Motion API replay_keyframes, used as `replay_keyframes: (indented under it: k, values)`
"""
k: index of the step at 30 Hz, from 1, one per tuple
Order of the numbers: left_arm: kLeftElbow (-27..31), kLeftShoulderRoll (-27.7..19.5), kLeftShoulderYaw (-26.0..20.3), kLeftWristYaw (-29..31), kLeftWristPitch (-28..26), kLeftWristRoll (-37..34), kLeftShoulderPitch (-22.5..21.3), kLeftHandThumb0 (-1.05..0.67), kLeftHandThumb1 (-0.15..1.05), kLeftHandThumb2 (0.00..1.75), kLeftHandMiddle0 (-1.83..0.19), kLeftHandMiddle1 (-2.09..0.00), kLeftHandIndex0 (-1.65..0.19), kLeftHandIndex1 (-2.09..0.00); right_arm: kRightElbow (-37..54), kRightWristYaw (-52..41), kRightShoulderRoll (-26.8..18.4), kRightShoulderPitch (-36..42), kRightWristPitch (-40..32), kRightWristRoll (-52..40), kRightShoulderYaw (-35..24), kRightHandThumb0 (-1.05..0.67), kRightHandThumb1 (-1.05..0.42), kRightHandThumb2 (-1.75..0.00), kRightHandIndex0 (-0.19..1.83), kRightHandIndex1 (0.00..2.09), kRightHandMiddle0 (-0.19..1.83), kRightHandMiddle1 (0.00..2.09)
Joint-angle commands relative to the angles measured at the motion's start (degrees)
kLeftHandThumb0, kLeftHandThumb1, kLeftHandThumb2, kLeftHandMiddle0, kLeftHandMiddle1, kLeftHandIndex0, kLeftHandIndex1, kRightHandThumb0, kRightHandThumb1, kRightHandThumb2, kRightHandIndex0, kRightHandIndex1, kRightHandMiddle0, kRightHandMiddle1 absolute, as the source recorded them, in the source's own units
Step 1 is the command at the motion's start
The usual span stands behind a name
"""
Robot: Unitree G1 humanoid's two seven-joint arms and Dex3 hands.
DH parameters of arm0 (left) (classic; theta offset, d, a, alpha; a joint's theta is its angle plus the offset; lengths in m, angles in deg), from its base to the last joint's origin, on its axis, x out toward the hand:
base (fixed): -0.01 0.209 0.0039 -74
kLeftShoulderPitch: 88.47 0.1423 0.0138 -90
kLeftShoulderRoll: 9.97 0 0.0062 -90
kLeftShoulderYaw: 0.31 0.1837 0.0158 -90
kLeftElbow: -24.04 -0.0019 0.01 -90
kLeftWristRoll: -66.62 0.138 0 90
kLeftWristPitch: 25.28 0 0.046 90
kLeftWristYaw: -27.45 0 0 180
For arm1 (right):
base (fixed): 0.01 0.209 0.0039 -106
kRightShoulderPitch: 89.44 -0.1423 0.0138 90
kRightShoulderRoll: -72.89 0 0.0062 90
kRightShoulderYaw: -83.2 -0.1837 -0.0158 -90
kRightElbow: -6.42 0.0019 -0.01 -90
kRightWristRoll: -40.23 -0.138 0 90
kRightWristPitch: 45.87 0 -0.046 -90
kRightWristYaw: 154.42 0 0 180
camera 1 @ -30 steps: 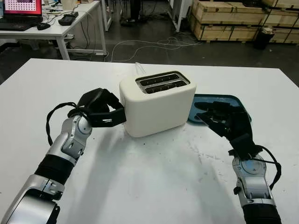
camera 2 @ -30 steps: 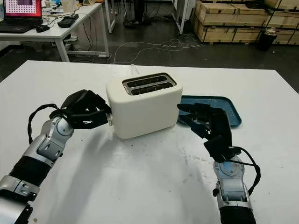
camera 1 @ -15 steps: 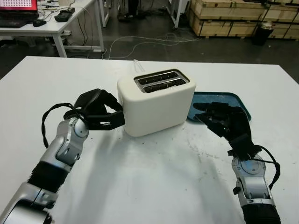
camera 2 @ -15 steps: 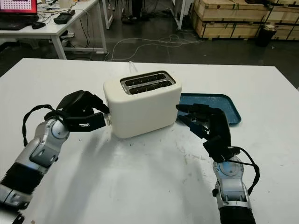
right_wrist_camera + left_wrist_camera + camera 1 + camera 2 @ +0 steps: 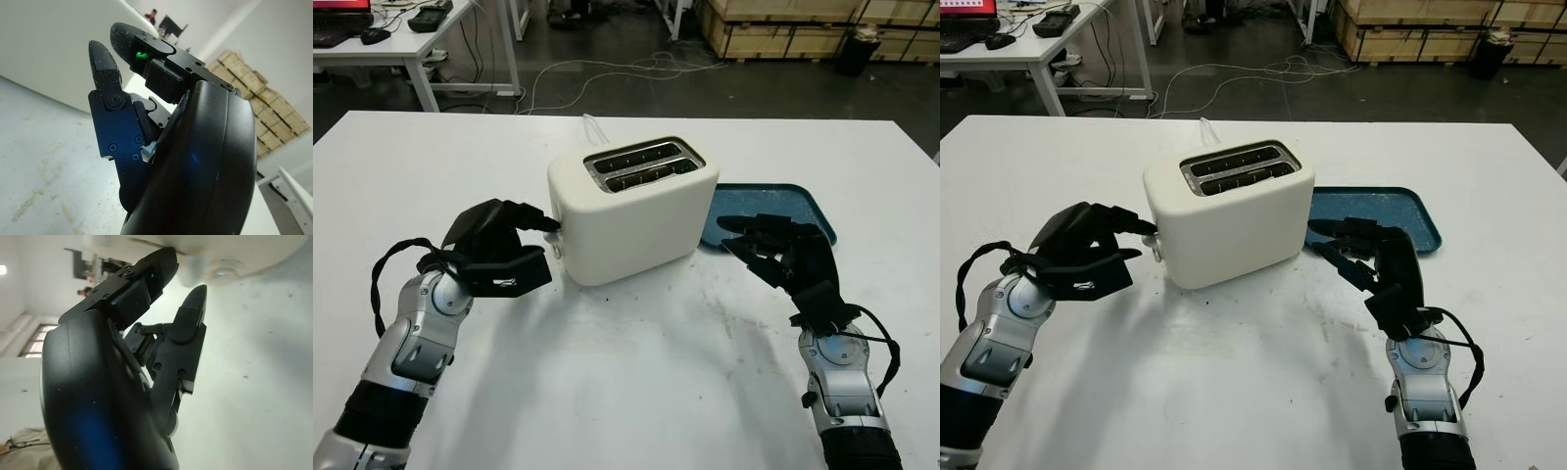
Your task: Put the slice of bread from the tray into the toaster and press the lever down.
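Now the left hand point(image 5: 505, 257) is still at the toaster point(image 5: 631, 209) end at its 9 o'clock, open and empty, lever probably pressed; bread slice apparently in a slot, blue tray point(image 5: 793, 199) bare, right hand point(image 5: 783, 257) open at 3 o'clock on the worktop point(image 5: 636, 382).

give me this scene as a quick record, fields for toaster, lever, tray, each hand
toaster: white, two slots, upright mid-table; slot contents too dark to tell
lever: on the toaster's end facing the left hand, low on that end
tray: blue, beside the toaster's other end, no bread visible on it
left hand: at the lever end, a fingertip close to the toaster's wall
right hand: open, at the tray's near edge
table: white, scuffed
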Motion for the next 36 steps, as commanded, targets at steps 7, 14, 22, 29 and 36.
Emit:
replay_keyframes:
  k: [7,14,22,29,36]
  values:
    - [2.6,0.5,-1.3,0.2,1.8,-0.5,0.2,-0.29,0.86,0.00,-0.81,-1.27,-1.19,-0.03,-1.0,-0.2,-0.5,-1.2,1.1,0.0,0.1,-0.40,-0.84,0.00,1.02,0.61,1.14,0.00]
    - [5.5,0.0,-3.8,-1.2,2.7,-0.1,0.6,-0.30,0.83,0.00,-0.82,-1.40,-1.21,-0.04,-1.2,0.7,-0.7,-1.9,0.8,0.7,-0.2,-0.40,-0.84,0.00,0.99,0.59,1.12,0.00]
    - [6.5,1.0,-10.4,-1.6,5.1,-6.0,2.0,-0.28,0.85,0.01,-0.72,-1.25,-1.16,-0.01,-8.7,-3.5,-4.8,-12.1,0.0,-5.1,-4.3,-0.44,-0.83,0.00,0.92,0.54,1.07,0.00]
    - [7.7,0.5,-13.4,-0.8,6.2,-9.3,2.4,-0.34,0.86,0.00,-0.64,-1.20,-1.08,0.00,-18.7,-9.9,-9.2,-22.9,-1.3,-9.7,-6.3,-0.47,-0.81,0.00,0.94,0.33,1.00,0.00]
    - [6.7,-6.9,-13.2,7.0,1.2,-8.6,-4.1,-0.35,0.81,0.00,-0.73,-1.11,-1.14,-0.04,-28.9,-13.5,-15.1,-33.1,2.5,-5.3,-3.8,-0.52,-0.79,0.00,0.98,0.20,0.98,0.00]
